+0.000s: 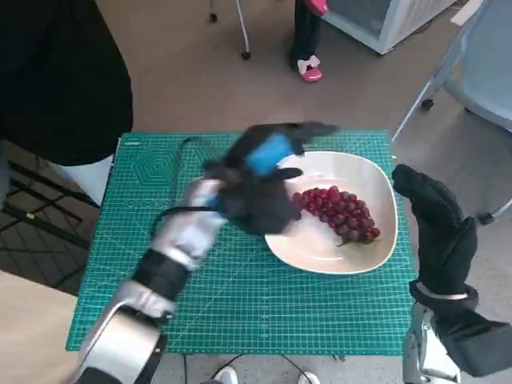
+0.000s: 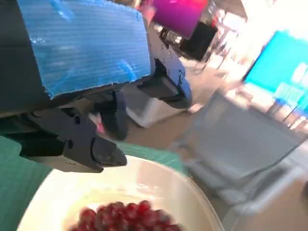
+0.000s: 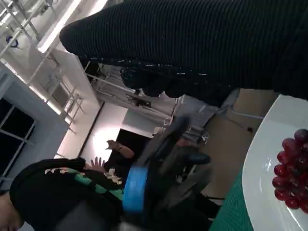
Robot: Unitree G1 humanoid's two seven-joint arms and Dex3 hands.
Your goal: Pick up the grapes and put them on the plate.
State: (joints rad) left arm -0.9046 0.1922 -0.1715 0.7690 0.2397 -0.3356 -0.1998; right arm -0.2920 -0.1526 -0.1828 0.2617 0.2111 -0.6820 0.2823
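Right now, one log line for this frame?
grapes: on plate | left hand: empty, over plate's left rim | right hand: empty, beside plate | surface: green mat

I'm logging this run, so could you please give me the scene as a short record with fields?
grapes: a red bunch lying on the plate, toward its right side
plate: white, on the green cutting mat
left hand: blurred, over the plate's left edge, fingers apart, holding nothing
right hand: gloved, beside the plate's right rim, off the grapes, empty
task state: grapes already on the plate
surroundings: a person's feet beyond the table; chair legs at upper right
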